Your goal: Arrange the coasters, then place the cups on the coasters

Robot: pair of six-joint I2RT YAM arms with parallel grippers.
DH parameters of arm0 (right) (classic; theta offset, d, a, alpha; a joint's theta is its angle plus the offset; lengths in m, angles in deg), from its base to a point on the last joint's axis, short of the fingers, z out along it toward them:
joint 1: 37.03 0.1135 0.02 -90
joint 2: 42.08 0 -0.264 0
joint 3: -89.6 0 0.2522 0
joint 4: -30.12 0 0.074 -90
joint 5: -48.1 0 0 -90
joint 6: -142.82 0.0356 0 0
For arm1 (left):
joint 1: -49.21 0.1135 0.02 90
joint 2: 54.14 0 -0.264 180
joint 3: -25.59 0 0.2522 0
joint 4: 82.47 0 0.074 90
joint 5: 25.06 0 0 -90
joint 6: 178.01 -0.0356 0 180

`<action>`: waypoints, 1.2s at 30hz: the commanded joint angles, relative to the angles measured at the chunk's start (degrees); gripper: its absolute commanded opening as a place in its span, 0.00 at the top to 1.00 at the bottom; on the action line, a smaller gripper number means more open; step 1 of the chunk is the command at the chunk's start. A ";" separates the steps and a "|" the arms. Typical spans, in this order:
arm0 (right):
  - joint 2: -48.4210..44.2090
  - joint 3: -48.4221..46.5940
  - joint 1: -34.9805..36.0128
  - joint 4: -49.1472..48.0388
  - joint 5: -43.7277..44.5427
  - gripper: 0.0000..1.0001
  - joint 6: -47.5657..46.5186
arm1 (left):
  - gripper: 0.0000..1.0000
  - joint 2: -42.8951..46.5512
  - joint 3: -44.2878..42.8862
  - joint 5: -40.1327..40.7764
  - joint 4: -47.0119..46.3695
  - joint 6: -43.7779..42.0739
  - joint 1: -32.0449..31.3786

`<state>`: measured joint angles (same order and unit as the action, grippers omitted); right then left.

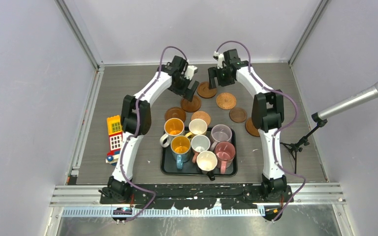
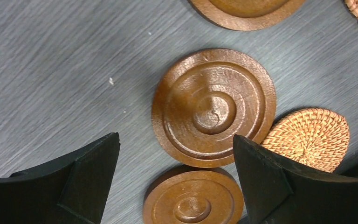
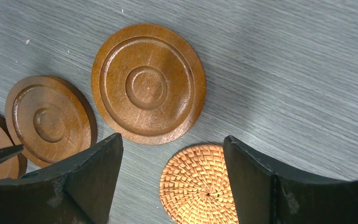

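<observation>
The left gripper [image 2: 176,140] hangs over the grey wooden table [image 1: 123,88]. Its two black jaws stand wide apart and nothing is between them. Directly under it lies a round brown wooden coaster with carved rings [image 2: 213,107]. A woven orange-tan coaster [image 2: 307,137] meets its edge on one side, and a smaller ringed brown coaster [image 2: 193,198] lies just beside it.

The right gripper [image 3: 172,139] is also wide open and holds nothing. It hovers near another large ringed wooden coaster [image 3: 148,84] and a second woven coaster [image 3: 198,184], which lie near each other without touching.

In the top view there are seven coasters in all. They are spread loosely on the far half of the table, between the grippers and the black rectangular tray [image 1: 231,169]. One dark brown coaster [image 1: 252,127] is partly hidden by the right arm.

All seven cups stand upright and close together inside the tray. Among them are a white mug with orange inside [image 1: 173,127], a blue mug with orange inside [image 1: 180,145], a lilac mug [image 1: 221,132] and a pink mug [image 1: 225,150].

A yellow, red and white toy block house [image 1: 114,135] lies left of the tray, beside the left arm.
</observation>
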<state>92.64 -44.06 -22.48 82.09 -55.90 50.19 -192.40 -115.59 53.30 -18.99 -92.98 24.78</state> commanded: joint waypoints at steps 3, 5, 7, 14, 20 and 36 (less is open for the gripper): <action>1.78 -1.94 1.37 -0.20 1.31 0.17 -0.44 | 0.07 0.23 2.97 1.76 -4.09 -1.55 -0.91; 2.11 -2.07 1.78 -0.40 1.79 0.17 -0.53 | 0.07 0.10 3.99 2.83 -5.40 -2.46 -1.13; 2.56 -2.32 2.13 -0.55 2.06 0.17 -0.60 | 0.09 -0.40 4.04 3.92 -6.13 -2.68 -1.30; 4.19 -3.12 3.42 -0.51 3.23 0.19 -0.89 | 0.15 -1.26 4.39 9.24 -7.42 -4.67 -1.29; 5.72 -3.98 5.23 -0.51 4.13 0.27 -0.97 | 0.26 -1.14 4.76 10.07 -7.73 -3.65 0.08; 8.80 -8.16 9.52 -1.00 2.20 0.39 -0.62 | 0.40 -2.44 2.62 11.20 -3.36 -0.32 9.68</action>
<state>100.11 -49.00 -14.72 82.05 -52.07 49.55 -193.53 -111.00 62.81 -24.91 -94.53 30.55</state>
